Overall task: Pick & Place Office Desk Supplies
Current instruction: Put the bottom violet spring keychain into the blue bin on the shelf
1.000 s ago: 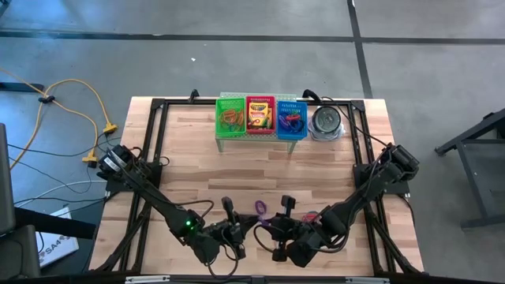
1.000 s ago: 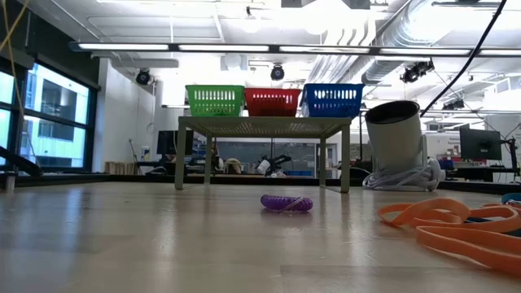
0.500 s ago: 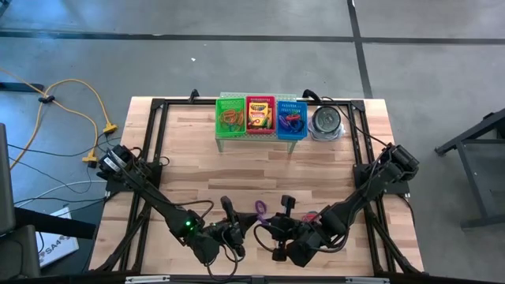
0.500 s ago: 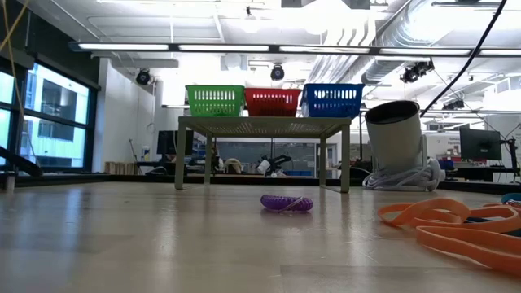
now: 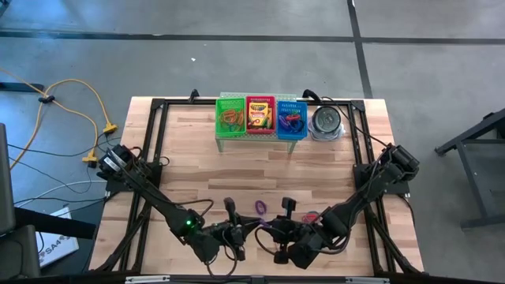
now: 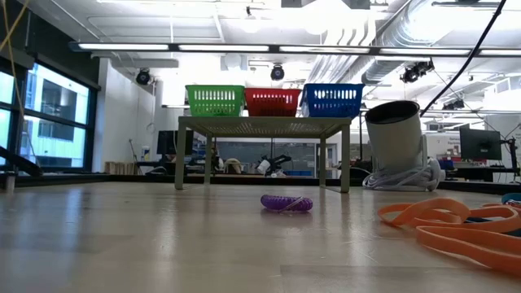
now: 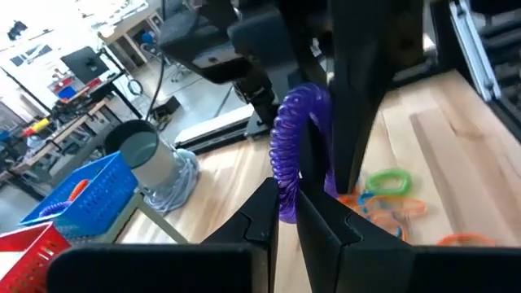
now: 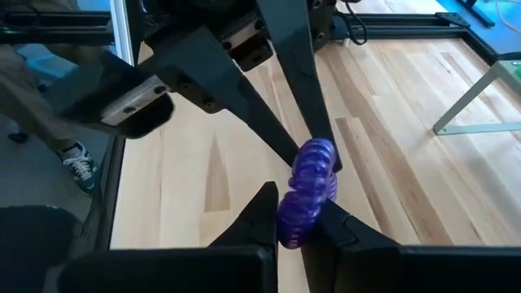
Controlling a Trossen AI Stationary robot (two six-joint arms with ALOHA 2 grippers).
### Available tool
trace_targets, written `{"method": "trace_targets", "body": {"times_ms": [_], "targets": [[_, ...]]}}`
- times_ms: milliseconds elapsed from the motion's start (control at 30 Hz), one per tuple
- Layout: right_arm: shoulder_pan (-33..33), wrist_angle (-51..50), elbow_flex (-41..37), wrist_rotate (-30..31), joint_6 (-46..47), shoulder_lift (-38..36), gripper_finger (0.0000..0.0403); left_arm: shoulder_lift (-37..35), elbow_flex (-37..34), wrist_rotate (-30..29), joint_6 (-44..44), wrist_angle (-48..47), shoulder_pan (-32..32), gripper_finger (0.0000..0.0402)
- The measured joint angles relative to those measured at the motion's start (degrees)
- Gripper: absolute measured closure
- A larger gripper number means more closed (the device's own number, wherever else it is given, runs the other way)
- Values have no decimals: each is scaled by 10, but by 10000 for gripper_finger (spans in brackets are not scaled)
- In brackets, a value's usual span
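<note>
A: Left gripper [image 7: 285,213]?
B: Clenched on one end of a purple coiled band [image 7: 295,142], near the table's [image 5: 189,150] front edge.
A: Right gripper [image 8: 295,218]?
B: Clenched on the same band's other end, fingertip to fingertip with the left.
A: Other stock?
B: Another purple band [image 6: 286,203] lies mid-table; orange bands [image 6: 440,224] to its right.

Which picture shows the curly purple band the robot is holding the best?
The right wrist view: the purple coil band fills the middle, pinched by both arms' jaws. The left wrist view also shows it close, arching up between dark fingers. The high view shows only a purple speck between the arms. The low view misses it; it shows another purple band lying on the table.
</note>
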Motion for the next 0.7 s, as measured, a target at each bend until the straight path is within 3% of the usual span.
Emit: {"method": "trace_targets", "body": {"times_ms": [133,433,567,700], "targets": [[-1,-1,0,1,0,0,385,0,0,-9,-103,-16,-2,369],[-1,-6,0,4,0,0,385,0,0,-9,-83,-15,-4,363],[-1,-6,0,2,0,0,385,0,0,-15,-101,-6,-5,329],[-1,-7,0,3,0,0,385,0,0,-66,-147,9,-5,289]]}}
